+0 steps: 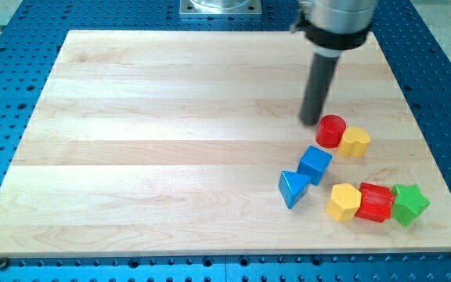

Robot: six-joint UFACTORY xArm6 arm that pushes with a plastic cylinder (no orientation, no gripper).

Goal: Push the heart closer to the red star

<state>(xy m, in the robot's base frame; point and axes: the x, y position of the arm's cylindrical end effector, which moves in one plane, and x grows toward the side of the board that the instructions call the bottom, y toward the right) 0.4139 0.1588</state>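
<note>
The yellow heart (355, 142) lies at the view's right, touching the right side of a red cylinder (331, 131). The red star (375, 202) sits lower down near the board's bottom right, between a yellow hexagon (344, 202) and a green star (409, 204), touching both. My tip (312, 121) rests on the board just left of and slightly above the red cylinder, very close to it. The cylinder lies between my tip and the heart.
A blue cube (315, 164) and a blue triangle (292, 189) lie touching, below the cylinder and left of the hexagon. The wooden board (171, 157) sits on a blue perforated table (6, 94); its right edge is close to the heart and green star.
</note>
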